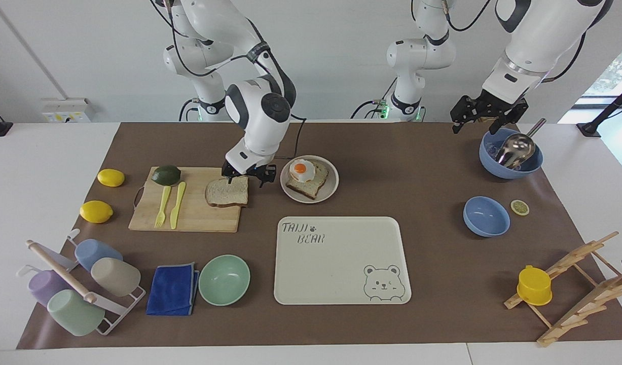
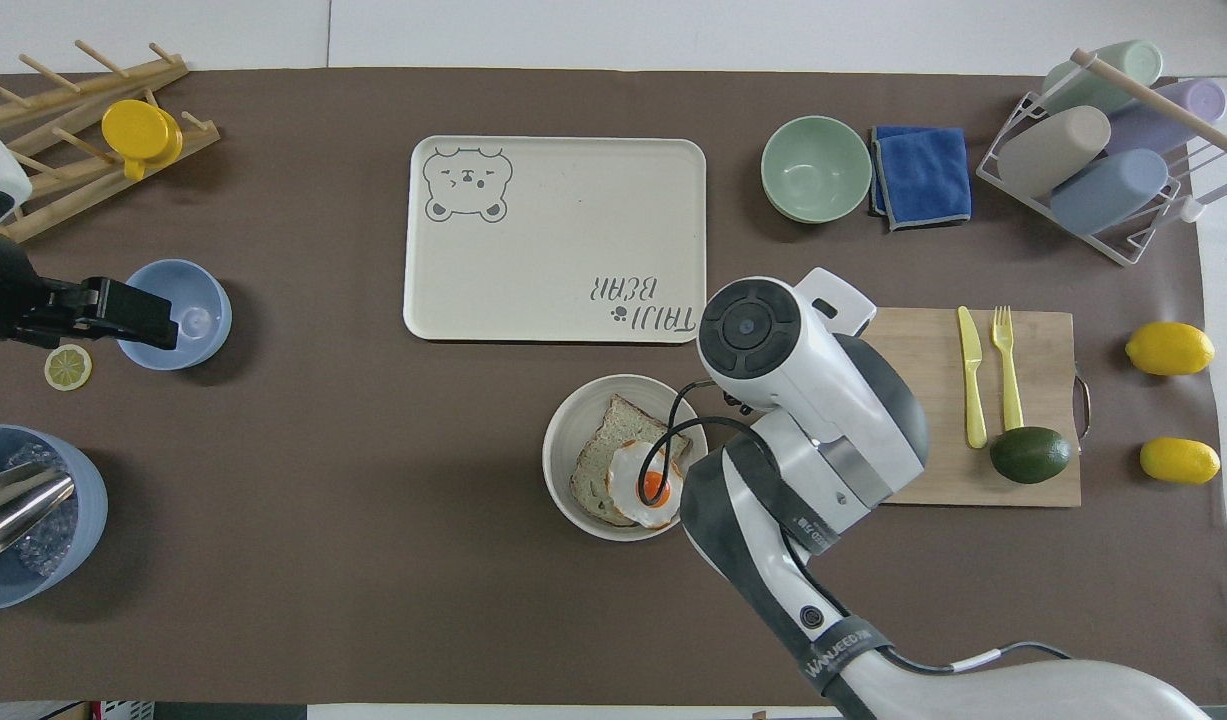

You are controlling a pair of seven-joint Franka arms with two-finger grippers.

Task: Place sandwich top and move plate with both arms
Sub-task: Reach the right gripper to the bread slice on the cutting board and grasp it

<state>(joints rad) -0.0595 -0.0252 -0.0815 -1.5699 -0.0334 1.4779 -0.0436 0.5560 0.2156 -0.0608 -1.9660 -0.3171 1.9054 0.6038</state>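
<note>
One tool (image 1: 246,178) over sandwich top (image 1: 227,192)

Brown mat (image 1: 422,167) covers white table (image 1: 42,167).

On mat:
- right arm's end: board (image 1: 189,213), two lemons (image 1: 111,177), cup rack (image 1: 77,284), cloth (image 1: 173,290), green bowl (image 1: 224,280)
- middle: plate (image 1: 333,178), tray (image 1: 341,263) farther from robots
- left arm's end: two blue bowls (image 1: 486,216), lemon slice (image 1: 519,207), wooden rack (image 1: 579,289)

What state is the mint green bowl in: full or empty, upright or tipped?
Empty and upright. The mint green bowl sits rim-up on the brown mat beside the blue cloth, and both views show only its bare inside.
</note>
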